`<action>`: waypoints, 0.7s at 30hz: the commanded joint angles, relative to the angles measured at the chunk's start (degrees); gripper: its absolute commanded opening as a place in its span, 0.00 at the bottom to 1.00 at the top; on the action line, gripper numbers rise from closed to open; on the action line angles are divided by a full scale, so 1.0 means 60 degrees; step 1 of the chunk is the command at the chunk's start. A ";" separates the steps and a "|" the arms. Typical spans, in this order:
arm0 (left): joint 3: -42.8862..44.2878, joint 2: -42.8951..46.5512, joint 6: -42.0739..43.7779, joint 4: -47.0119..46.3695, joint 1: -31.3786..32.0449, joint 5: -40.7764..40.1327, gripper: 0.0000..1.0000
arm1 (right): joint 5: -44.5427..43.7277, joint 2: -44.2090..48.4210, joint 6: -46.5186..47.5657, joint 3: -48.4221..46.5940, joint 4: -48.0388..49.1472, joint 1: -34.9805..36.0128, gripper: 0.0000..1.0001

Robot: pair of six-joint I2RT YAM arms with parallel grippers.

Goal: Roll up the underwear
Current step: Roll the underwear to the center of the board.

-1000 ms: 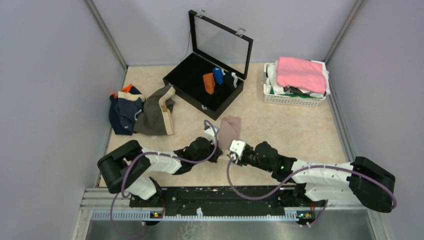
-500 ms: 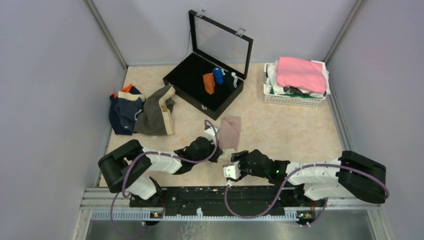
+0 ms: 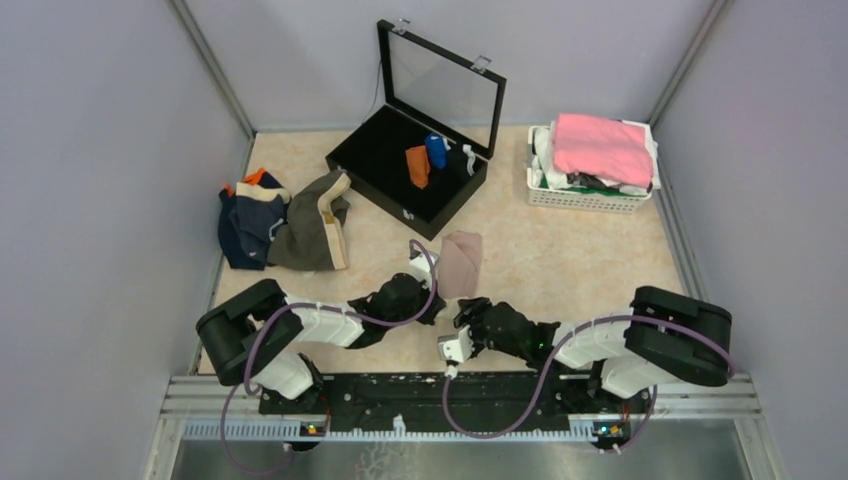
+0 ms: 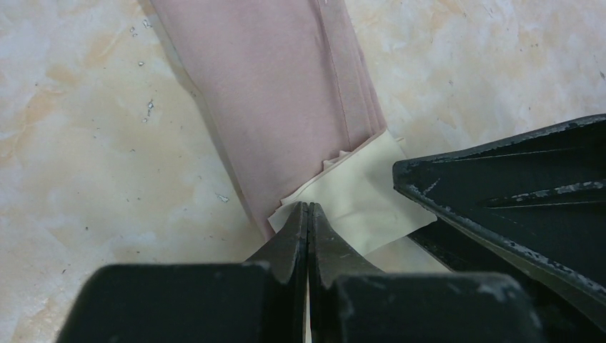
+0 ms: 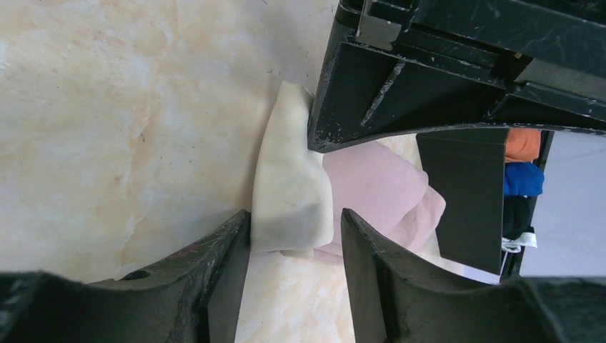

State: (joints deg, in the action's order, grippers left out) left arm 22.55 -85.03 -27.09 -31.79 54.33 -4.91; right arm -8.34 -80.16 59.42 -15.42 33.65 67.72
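Beige marbled tabletop [image 3: 560, 260], grey walls around. At centre, just ahead of both arms, pale pink-beige underwear [image 4: 286, 86] lies folded into a long strip, with its cream lining [image 5: 289, 193] poking out at the near end. Left hand [image 4: 308, 209]: fingers pressed together, tips touching the lining's edge; cannot tell if cloth is pinched. Right hand [image 5: 294, 227]: jaws parted, straddling the lining. Olive-brown briefs [image 3: 315, 225] and navy briefs [image 3: 245, 225] heaped far left. Black glass-lidded case [image 3: 370, 165] behind holds an orange roll [image 3: 418, 166] and a blue roll [image 3: 436, 150].

pink-beige brief [image 3: 460, 263] folded mid-table; other briefs [image 3: 285, 220] heaped left
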 commanded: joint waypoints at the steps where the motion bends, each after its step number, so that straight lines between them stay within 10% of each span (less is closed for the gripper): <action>1: -0.0078 -0.0286 0.0179 0.0611 -0.0016 0.0100 0.00 | -0.0126 -0.0481 0.0134 -0.0080 -0.0428 0.0093 0.47; 11: -0.0164 -0.0159 0.0140 0.0609 -0.0016 0.0046 0.00 | -0.0204 -0.0998 -0.0586 -0.0112 -0.0325 -0.0079 0.00; 21: -0.0779 0.1665 -0.0378 0.1635 -0.0045 -0.0273 0.00 | 0.1049 -0.0644 -0.0661 -0.0211 0.0016 -0.0048 0.00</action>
State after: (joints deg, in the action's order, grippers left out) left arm 20.38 -80.36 -27.83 -28.58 54.33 -5.37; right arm -8.36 -84.23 57.82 -15.94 35.51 67.33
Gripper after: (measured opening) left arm 0.005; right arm 0.017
